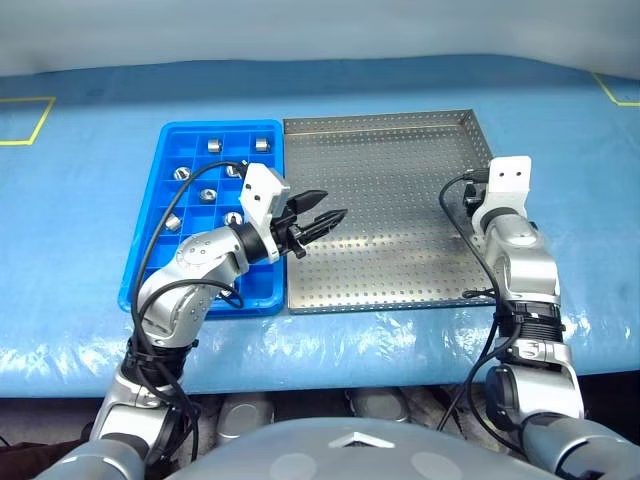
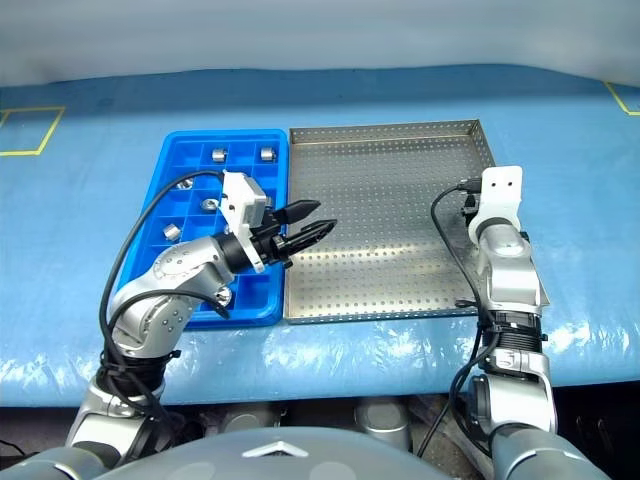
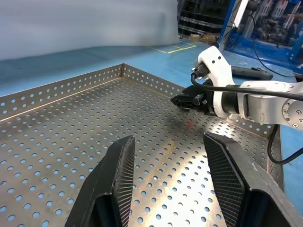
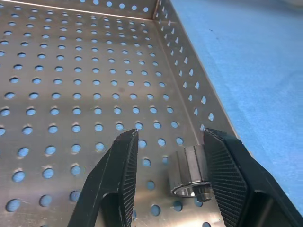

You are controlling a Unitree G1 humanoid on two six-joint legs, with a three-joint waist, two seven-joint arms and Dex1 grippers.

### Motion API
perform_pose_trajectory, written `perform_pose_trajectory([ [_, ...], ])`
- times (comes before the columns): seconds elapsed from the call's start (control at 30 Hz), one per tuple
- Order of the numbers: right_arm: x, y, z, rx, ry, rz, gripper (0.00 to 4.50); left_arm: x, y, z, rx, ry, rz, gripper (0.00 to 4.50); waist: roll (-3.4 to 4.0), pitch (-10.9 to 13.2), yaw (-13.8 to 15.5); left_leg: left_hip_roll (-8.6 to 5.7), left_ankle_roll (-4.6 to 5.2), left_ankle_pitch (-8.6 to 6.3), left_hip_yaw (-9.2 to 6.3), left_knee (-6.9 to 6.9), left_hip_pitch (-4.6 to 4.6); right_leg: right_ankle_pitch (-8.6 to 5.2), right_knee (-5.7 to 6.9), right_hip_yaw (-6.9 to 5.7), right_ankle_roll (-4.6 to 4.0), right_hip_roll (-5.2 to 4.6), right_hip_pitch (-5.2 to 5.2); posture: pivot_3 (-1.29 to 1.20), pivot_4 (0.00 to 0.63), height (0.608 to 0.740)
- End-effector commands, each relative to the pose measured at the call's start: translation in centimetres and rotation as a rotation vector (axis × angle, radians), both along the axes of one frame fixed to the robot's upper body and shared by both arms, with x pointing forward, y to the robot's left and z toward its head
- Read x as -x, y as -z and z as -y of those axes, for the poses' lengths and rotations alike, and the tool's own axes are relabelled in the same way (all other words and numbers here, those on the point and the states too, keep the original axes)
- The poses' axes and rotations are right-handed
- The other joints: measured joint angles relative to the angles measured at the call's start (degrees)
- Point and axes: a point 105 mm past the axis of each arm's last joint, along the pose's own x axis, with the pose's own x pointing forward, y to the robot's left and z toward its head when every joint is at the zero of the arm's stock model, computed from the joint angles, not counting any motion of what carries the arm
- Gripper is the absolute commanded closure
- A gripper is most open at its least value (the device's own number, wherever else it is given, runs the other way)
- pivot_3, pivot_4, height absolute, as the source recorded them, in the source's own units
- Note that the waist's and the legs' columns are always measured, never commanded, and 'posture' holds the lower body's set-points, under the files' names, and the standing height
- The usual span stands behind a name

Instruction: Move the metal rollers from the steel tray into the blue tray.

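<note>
A steel tray (image 1: 385, 215) with a dotted, perforated floor lies on a bench (image 1: 90, 180) covered in blue, and a blue tray (image 1: 165, 165) divided into small square pockets sits just beside it on the robot's left, their long edges touching or nearly so. Several metal rollers (image 1: 214, 145) already rest in separate pockets of the blue tray, mostly toward its far and middle rows. The left pincer (image 1: 318, 218) hangs over the near-left part of the steel tray, just past the seam between the two trays, pointing across the steel tray toward the right; its two black fingers (image 3: 120, 175) stand apart with nothing between them, as the left wrist view shows clearly. The right pincer (image 4: 168, 175) is low over the right side of the steel tray, close to the right rim and its perforated side wall. In the right wrist view its fingers straddle one roller (image 4: 190, 171), which lies on the tray floor near the wall; the roller sits against the finger nearer the rim while a gap shows between it and the other finger, so the jaws are wide open around it but not pressing it from both sides. The left wrist view also shows the right pincer (image 3: 187, 100) across the tray, close to the floor.
</note>
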Motion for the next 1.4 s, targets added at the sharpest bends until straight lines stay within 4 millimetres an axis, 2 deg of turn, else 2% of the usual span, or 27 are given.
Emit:
perform_pose_trajectory([
  [0.03,0.4,-0.1,1.3,0.011,0.040,0.004,2.24,0.4,-1.0,0.5,0.010,0.031,0.036,2.01,0.00,0.0,0.0,0.00,0.00,0.00,0.00,0.00,0.00,0.00,-0.01,0.00,0.00,0.00,0.00,-0.09,0.150,0.740],
  [0.47,1.4,2.9,1.8,-0.086,0.072,-0.072,2.24,0.0,-1.3,1.3,-0.009,0.077,0.049,2.01,0.03,0.0,-0.6,0.00,0.01,0.00,0.02,0.00,0.00,0.00,-0.03,0.01,0.00,0.00,0.01,-0.14,0.150,0.740],
  [0.5,1.4,3.0,1.8,-0.093,0.079,-0.068,2.43,0.0,-1.3,1.3,-0.009,0.079,0.050,2.01,0.03,0.0,-0.7,0.00,0.01,0.00,0.02,0.00,-0.01,0.00,-0.03,0.00,0.00,0.00,0.01,-0.14,0.150,0.740],
  [0.57,1.4,2.7,2.0,-0.091,0.086,-0.049,2.78,0.0,-1.3,1.3,-0.009,0.080,0.051,2.01,0.03,0.0,-0.8,0.00,0.01,0.00,0.02,0.00,-0.01,0.00,-0.03,0.00,0.00,0.00,0.02,-0.14,0.150,0.740],
  [0.6,1.3,2.5,2.1,-0.090,0.088,-0.040,2.80,0.0,-1.3,1.3,-0.009,0.080,0.052,2.01,0.03,0.0,-0.8,0.00,0.00,0.00,0.02,0.01,-0.01,0.00,-0.04,0.00,0.00,0.00,0.02,-0.14,0.150,0.740],
  [1.1,0.3,0.8,1.4,-0.096,0.064,0.051,2.81,0.1,-1.1,1.0,-0.001,0.057,0.046,2.01,0.03,0.0,-0.9,-0.02,0.00,0.00,0.02,0.03,-0.01,0.01,-0.04,0.02,0.03,-0.01,0.02,-0.12,0.150,0.740],
  [1.4,0.3,-2.8,-3.3,-0.149,-0.102,0.186,2.81,-1.0,-1.6,-1.3,-0.011,-0.025,0.065,2.01,0.10,0.0,-1.7,0.00,0.00,0.00,0.02,-0.03,-0.01,0.01,-0.05,0.02,0.03,0.00,0.00,-0.12,0.150,0.740],
])
